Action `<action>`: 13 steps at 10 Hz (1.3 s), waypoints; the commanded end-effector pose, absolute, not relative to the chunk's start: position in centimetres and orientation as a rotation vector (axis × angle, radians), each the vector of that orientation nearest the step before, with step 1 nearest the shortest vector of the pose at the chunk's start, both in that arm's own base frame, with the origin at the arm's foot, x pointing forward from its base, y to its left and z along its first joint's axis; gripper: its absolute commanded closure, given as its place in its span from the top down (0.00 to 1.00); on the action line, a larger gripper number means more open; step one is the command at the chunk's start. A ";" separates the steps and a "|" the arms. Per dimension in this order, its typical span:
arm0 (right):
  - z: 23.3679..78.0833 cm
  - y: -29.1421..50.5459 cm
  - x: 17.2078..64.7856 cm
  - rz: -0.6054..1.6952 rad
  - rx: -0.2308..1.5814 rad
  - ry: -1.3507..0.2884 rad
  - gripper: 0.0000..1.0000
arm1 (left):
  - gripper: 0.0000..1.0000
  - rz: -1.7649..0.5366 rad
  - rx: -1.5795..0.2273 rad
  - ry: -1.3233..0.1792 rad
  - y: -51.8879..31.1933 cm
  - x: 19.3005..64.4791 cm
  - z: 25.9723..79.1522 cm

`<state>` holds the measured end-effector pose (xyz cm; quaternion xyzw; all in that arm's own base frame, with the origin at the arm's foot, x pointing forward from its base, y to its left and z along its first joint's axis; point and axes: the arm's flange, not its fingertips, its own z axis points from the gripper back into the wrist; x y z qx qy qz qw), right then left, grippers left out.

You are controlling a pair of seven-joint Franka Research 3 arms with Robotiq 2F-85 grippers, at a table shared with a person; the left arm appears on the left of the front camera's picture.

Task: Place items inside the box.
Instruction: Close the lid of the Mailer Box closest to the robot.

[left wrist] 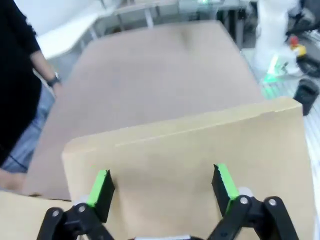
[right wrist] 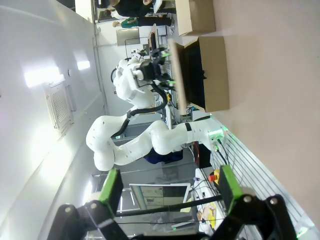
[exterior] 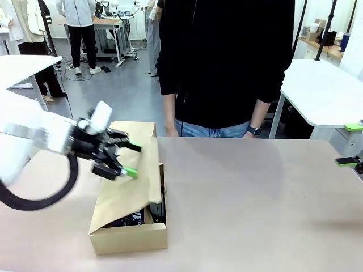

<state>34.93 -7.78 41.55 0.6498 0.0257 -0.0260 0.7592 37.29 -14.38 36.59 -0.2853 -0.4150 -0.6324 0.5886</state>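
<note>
Box (exterior: 129,232): plain brown cardboard, rectangular; its flat, smooth lid flap (left wrist: 200,150) lies between the spread left fingers (left wrist: 101,189). Right fingers (right wrist: 111,185) spread, empty.

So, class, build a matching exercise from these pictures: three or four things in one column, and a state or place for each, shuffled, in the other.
Things:
1. Left arm's black tool with green pads
2. Brown cardboard box
3. Right arm's green-padded tool
4. Person's black wristwatch

States or places:
A. Far side of the table
B. Open, at the table's right edge, away from the box
C. Lid flap half lowered, dark items inside
D. Open, at the box's lid flap

Pairs: 1-D, 2-C, 3-B, 4-A
</note>
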 end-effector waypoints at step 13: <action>42.2 -7.8 35.1 -0.071 1.423 0.070 1.00 | 1.00 -0.497 -1.351 -0.601 0.8 26.1 44.8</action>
